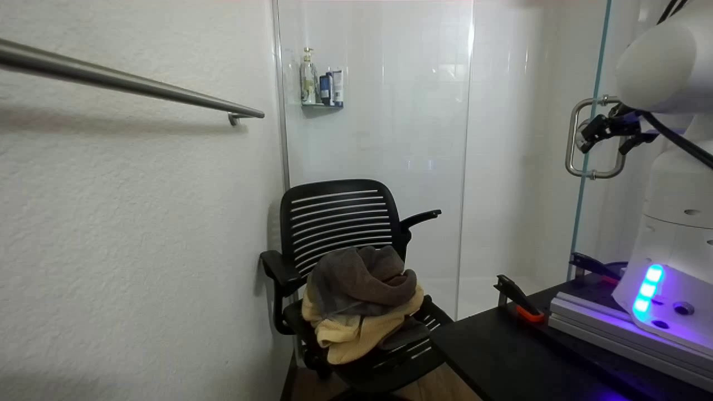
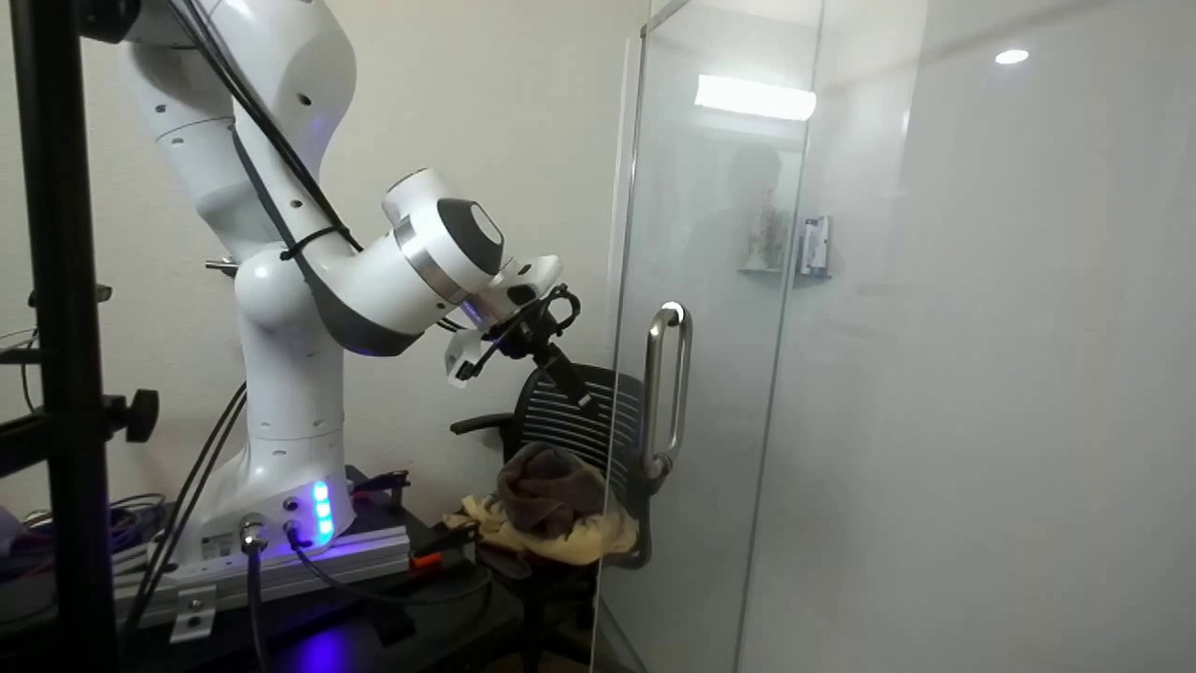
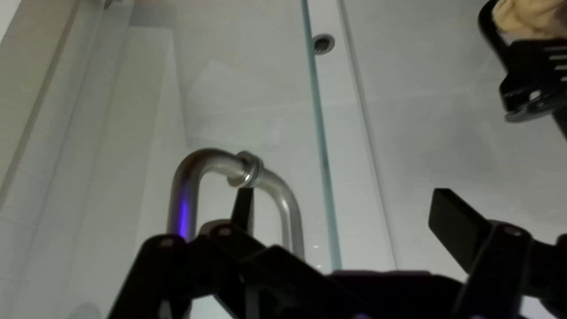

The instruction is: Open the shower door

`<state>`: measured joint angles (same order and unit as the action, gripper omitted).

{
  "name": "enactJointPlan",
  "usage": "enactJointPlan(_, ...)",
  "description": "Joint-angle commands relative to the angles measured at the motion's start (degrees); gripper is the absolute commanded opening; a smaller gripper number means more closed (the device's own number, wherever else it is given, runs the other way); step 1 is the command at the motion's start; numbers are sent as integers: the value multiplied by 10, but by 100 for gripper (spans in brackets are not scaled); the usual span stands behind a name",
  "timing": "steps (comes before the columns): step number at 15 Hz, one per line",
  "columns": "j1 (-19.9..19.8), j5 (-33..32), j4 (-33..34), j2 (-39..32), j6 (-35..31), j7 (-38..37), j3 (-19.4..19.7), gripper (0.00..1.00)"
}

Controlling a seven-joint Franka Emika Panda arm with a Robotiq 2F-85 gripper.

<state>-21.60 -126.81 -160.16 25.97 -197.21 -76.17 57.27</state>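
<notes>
The shower door is a tall see-through glass panel, seen nearly edge-on in an exterior view; it also shows in an exterior view and in the wrist view, where its greenish edge runs upright. Its chrome handle is a bar loop on both glass faces; it also shows in an exterior view and in the wrist view. My gripper is open with nothing between its fingers. Its left finger overlaps the handle loop in the wrist view; the right finger is beyond the door edge. I cannot tell whether it touches.
A black chair with brown and yellow towels stands before the fixed glass panel. A metal bar is on the wall. The arm base is clamped to a black table. A dark pole stands beside the arm.
</notes>
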Motion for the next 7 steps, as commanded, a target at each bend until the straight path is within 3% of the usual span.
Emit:
enactJointPlan(1, -26, -146, 0, -43, -16, -147, -93, 100)
enactJointPlan(2, -37, -193, 0, -47, -17, -192, -120, 100)
enactJointPlan(4, 6, -289, 0, -32, -13, -288, -140, 100)
enactJointPlan(5, 19, -233, 1, -49, -13, -237, -150, 100)
enactJointPlan(6, 45, -240, 0, -36, -13, -269, -155, 100)
enactJointPlan(7, 15, -231, 1, -35, -13, -248, -140, 100)
